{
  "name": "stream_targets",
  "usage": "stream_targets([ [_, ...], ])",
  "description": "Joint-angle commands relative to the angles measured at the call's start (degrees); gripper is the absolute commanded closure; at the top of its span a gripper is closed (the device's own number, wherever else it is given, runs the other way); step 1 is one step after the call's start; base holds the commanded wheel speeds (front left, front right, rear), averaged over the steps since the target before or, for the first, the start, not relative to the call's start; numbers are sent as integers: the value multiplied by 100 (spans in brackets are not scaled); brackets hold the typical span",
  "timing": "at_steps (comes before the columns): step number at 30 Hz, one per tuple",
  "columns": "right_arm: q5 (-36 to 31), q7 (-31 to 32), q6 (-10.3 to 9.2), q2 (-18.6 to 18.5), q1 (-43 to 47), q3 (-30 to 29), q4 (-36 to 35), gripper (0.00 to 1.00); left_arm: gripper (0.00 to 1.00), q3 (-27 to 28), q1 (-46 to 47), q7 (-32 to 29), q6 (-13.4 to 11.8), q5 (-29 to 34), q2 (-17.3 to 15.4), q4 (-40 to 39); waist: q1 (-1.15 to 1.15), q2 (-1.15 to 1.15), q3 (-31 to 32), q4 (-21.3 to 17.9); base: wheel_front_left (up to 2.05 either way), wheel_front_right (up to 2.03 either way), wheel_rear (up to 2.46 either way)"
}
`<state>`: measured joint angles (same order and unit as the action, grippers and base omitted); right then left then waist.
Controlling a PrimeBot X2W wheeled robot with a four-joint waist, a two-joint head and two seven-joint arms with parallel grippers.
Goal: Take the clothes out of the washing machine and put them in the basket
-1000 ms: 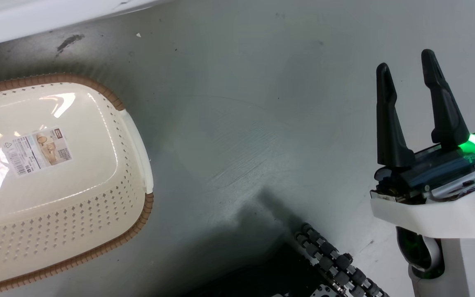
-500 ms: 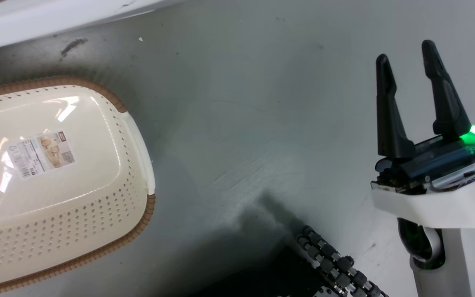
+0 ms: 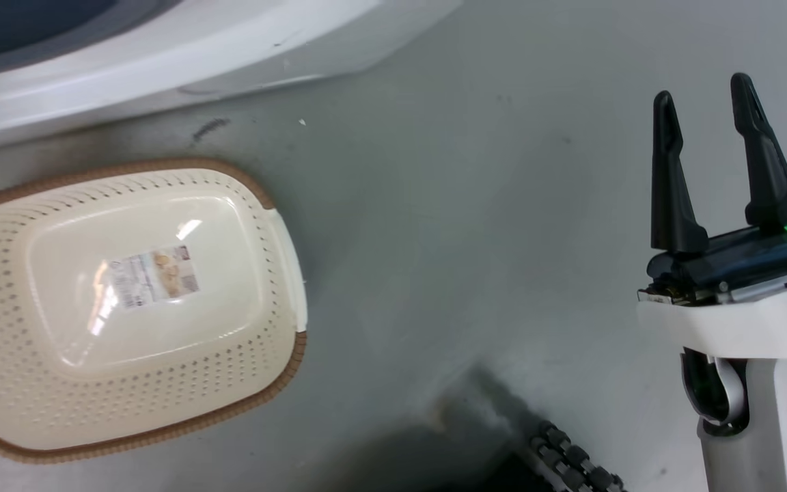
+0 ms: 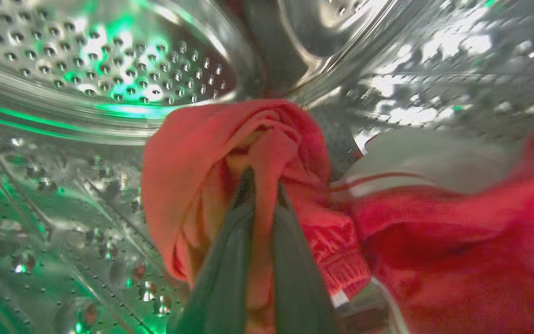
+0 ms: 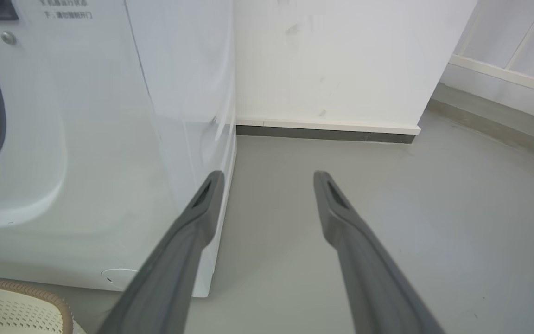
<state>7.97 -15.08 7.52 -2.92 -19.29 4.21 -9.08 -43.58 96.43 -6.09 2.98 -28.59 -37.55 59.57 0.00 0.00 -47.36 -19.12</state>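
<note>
While the left gripper [image 4: 260, 185] is clamped on a bunched fold of the plain red garment [image 4: 188, 167] inside the steel drum [image 4: 109, 60], the cloth trails back along its fingers [image 4: 220, 278], and the jersey [image 4: 457, 232] lies just to that view's right. The basket [image 3: 127, 410] sits open side up on the floor [image 3: 468, 205] before the washing machine [image 3: 195, 48], long axis across the head view. The right gripper [image 3: 704, 102] hangs spread and empty, its prongs pointing up that view.
</note>
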Motion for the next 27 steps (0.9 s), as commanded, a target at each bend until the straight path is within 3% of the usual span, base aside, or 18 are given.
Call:
stream_targets([
  [1, -66, -13, -6, 7, 84, -66, 43, 0, 100, 20, -214, 349, -84, -26, 101, 22, 0, 0, 337, 263, 0, 0, 0],
  [8, -309, -13, -6, 5, 302, -247, 222, 0, 100, 140, -1161, 1708, -287, -255, 506, 184, 0, 0, 1049, 599, 0, 0, 0],
  [14, -497, -13, -6, 7, 538, -349, 371, 0, 100, 276, -1940, 2115, -427, -363, 777, -47, 0, 0, 1669, 883, 0, 0, 0],
  [27, -630, -13, -6, 7, 902, -322, 558, 0, 100, 1161, -4293, 2134, -1068, 172, 751, -2692, 0, 0, 2603, 1233, 0, 0, 0],
])
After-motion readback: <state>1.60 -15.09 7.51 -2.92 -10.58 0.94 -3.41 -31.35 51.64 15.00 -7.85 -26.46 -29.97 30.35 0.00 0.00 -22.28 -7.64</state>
